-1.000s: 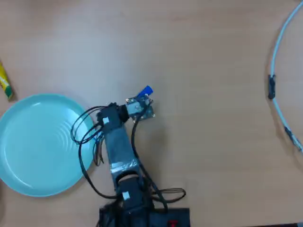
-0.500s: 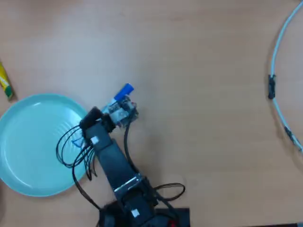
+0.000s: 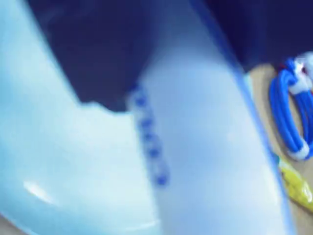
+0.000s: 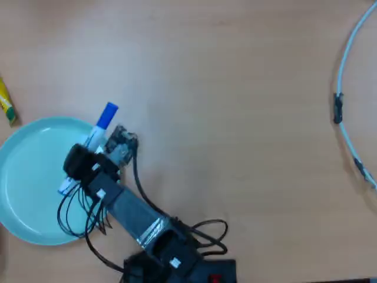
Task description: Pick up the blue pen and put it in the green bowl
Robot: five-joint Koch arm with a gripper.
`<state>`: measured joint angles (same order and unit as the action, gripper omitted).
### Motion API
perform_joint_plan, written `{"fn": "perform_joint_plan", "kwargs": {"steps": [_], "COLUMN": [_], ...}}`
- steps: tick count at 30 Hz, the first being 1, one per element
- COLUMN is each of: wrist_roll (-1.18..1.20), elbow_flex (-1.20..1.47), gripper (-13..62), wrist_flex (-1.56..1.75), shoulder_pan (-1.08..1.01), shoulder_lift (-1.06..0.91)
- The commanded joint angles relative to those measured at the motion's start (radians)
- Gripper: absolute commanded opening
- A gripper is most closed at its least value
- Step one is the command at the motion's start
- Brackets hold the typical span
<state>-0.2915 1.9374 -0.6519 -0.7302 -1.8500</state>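
One pen [image 3: 195, 147] is filling the wrist view, its white barrel lying so close to the lens that the blue print is blurring; behind it the bowl [image 3: 63, 166] is showing pale and wide. The gripper [image 4: 88, 162] is pinching the pen across the middle of its barrel, probably so that neither end is tipping down. In the overhead view the pen [image 4: 101, 125] is hanging over the bowl [image 4: 29, 177] with its blue cap poking out past the upper rim, so letting go now may be leaving it propped on the edge. Farther off, a yellow object [image 4: 6, 106] is lying beside the bowl, and a pale cable [image 4: 344, 71] is curving along the table's [image 4: 235, 88] right side.
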Motion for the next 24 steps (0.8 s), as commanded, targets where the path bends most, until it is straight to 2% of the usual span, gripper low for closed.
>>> {"fn": "perform_joint_plan", "kwargs": {"steps": [1, 10, 24], "wrist_roll": [0.055, 0.213, 0.255], "elbow_flex": [-0.071, -0.061, -0.121], "gripper": [-7.1, -7.1, -7.1], "wrist_flex": [0.103, 0.106, 0.334], "shoulder_pan": [0.032, 0.106, 0.206], "shoulder_lift": [-0.041, 0.006, 0.219]}}
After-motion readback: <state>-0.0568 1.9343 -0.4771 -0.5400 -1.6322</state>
